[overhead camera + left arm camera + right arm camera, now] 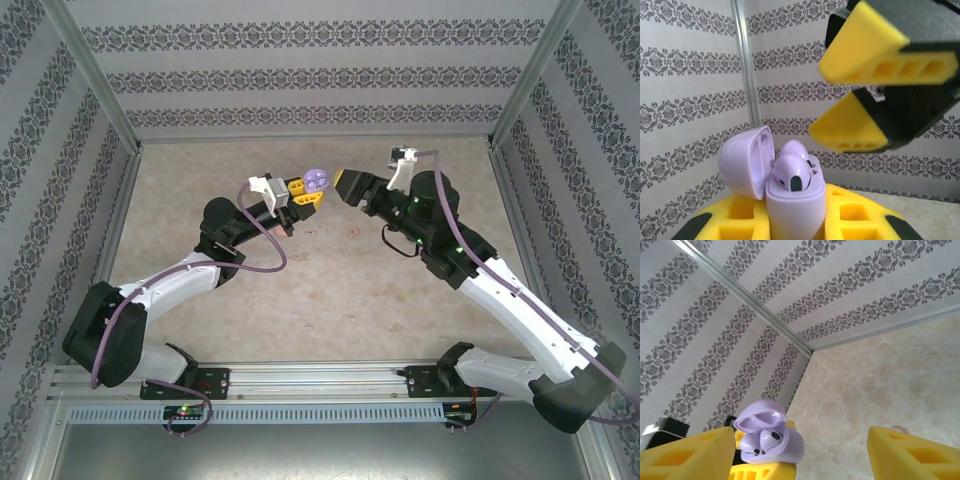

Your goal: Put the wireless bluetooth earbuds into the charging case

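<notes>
My left gripper [304, 192] is shut on a purple charging case [317, 181], held up above the table. In the left wrist view the case body [795, 210] stands upright between my yellow fingers [735, 215] with its lid [742, 162] swung open. Two purple earbuds [792, 172] sit in its sockets. My right gripper [345, 186] hangs open just right of the case and holds nothing; its yellow fingers [860, 45] are spread beside the case. From the right wrist the case [789, 446] and earbuds [760, 440] lie beyond my left finger [690, 455]. Something pink shows partly beneath my left gripper; the black pair is out of view.
Patterned walls [320, 70] close in the beige table [330, 290] on three sides, with metal frame posts [747, 75] at the corners. Both arms meet near the middle back of the table, and bare tabletop lies in front of them.
</notes>
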Action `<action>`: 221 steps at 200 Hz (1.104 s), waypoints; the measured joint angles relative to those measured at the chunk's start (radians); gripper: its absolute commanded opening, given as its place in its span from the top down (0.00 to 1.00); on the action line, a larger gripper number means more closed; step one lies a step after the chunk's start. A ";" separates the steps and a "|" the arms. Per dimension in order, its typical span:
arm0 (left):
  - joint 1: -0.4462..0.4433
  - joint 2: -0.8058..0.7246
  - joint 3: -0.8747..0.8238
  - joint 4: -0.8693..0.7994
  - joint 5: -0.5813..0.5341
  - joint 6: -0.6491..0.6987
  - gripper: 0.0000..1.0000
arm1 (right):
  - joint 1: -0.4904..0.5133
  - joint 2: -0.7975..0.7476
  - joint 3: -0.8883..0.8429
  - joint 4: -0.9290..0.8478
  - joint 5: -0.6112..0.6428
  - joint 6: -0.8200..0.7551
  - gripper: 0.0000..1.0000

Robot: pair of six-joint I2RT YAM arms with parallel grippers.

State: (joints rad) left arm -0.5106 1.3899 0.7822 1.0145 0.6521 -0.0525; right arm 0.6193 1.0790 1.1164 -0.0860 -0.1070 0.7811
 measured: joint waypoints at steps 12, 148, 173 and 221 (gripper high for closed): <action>0.000 0.000 0.000 0.000 0.000 0.000 1.00 | -0.008 -0.011 0.011 -0.017 -0.013 0.000 0.30; -0.008 0.000 0.001 -0.076 0.040 0.050 1.00 | -0.045 0.313 0.503 -0.344 -0.173 -0.111 0.91; -0.016 0.000 0.010 -0.114 0.060 0.067 1.00 | -0.048 0.457 0.641 -0.424 -0.234 -0.134 0.96; -0.021 0.014 0.037 -0.163 0.080 0.079 1.00 | -0.053 0.543 0.664 -0.565 -0.291 -0.162 1.00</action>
State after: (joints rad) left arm -0.5320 1.4040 0.8196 0.8520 0.7322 0.0265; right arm 0.5659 1.6222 1.7802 -0.6510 -0.3977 0.6189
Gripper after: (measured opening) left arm 0.189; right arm 0.053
